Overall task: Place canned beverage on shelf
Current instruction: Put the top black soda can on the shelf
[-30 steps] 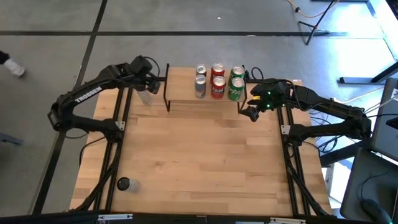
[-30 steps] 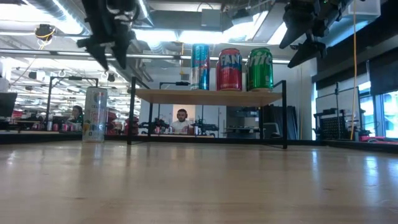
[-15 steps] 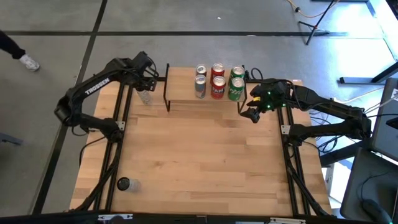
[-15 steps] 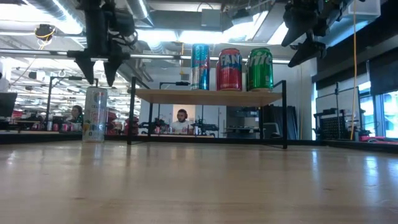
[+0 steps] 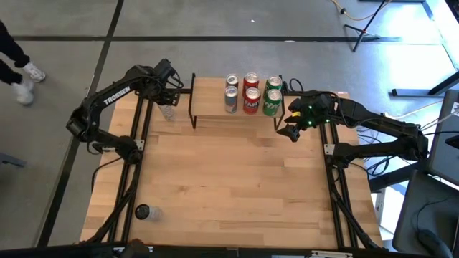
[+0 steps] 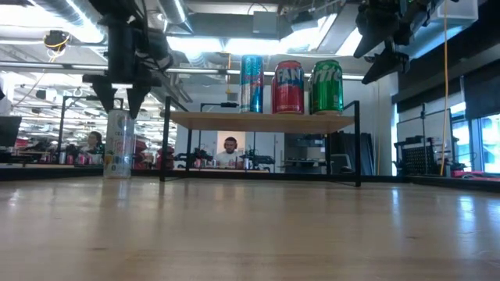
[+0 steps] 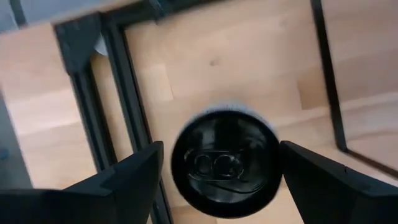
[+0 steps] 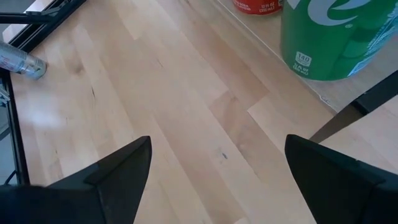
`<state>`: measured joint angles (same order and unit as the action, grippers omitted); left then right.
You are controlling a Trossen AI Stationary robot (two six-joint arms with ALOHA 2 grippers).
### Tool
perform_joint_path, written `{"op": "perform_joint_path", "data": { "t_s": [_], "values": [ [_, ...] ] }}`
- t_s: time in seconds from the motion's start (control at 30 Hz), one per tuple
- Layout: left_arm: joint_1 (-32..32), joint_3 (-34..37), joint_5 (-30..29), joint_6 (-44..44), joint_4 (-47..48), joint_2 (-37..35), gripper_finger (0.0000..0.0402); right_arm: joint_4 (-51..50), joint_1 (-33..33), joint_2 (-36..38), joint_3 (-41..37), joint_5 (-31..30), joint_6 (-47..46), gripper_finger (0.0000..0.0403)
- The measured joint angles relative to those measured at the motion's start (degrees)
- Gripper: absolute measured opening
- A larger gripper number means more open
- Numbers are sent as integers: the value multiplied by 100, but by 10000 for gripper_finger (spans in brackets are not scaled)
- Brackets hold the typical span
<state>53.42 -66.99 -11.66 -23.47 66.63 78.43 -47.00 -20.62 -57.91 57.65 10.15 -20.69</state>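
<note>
A slim silver can [image 5: 167, 112] stands upright on its base on the table, left of the shelf [image 5: 211, 107], a low rack with a plank top and black legs at the far edge. My left gripper [image 5: 167, 99] hangs over this can, pointing down, open. In the low view its fingertips [image 6: 117, 100] stand level with the top of the can [image 6: 119, 144]. In the left wrist view the fingers flank the can's dark lid [image 7: 225, 163] with narrow gaps. My right gripper [image 5: 289, 131] is open and empty at the shelf's right end, also seen in the low view [image 6: 383, 58].
Several cans stand on the shelf's right half: silver [image 6: 251, 83], red [image 6: 287, 87] and green [image 6: 326, 87]. A small dark round thing [image 5: 142, 211] sits near the table's front left. A person's legs [image 5: 14, 61] show on the floor at far left.
My left gripper has gone toward the table's left edge until it is over the slim can. It has turned from slanting to pointing straight down and has come down, so its fingertips are level with the can's top. The can has not moved.
</note>
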Motion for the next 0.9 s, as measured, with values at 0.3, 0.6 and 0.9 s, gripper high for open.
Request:
{"op": "perform_joint_path", "data": {
  "t_s": [0.3,0.6,0.9],
  "values": [
    [49,745,220,160,-537,3,280,60,0,0,1,-2,40,353],
    [-110,797,166,643,-780,-73,216,66,-2,0,2,-1,43,353],
    [-549,-322,764,723,768,-491,216,391,-2,0,2,-56,100,353]
  ]
}}
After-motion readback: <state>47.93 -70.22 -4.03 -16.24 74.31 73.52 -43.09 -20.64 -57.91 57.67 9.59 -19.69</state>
